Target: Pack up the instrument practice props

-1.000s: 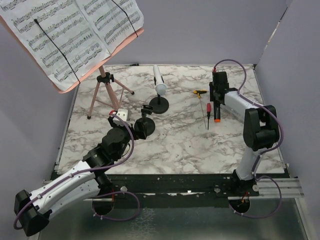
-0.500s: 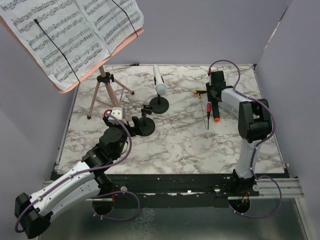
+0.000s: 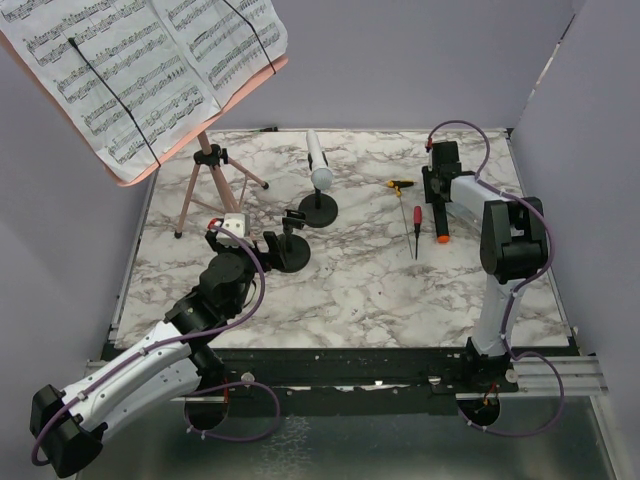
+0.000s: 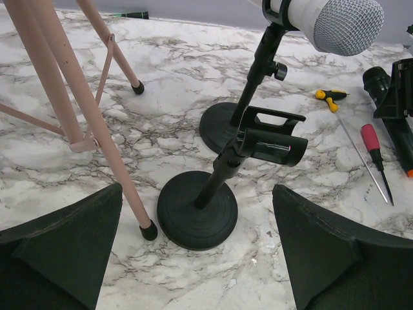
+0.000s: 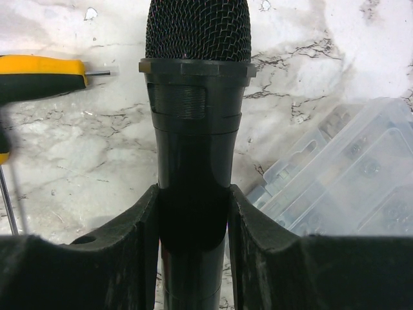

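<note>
My right gripper (image 5: 193,213) clamps the black microphone (image 5: 197,129) by its body, toward the table's (image 3: 350,290) far right corner, so I can set it down. My left gripper (image 4: 197,261) gapes wide before the empty holder (image 4: 193,216), nearer the left edge, to take it.

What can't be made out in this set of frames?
- Sheet music, top view: cut off by the top and left edges.
- Plastic box, right wrist view: cut by the right edge, contents blurred.
- White microphone, left wrist view: handle cut off by the top edge.
</note>
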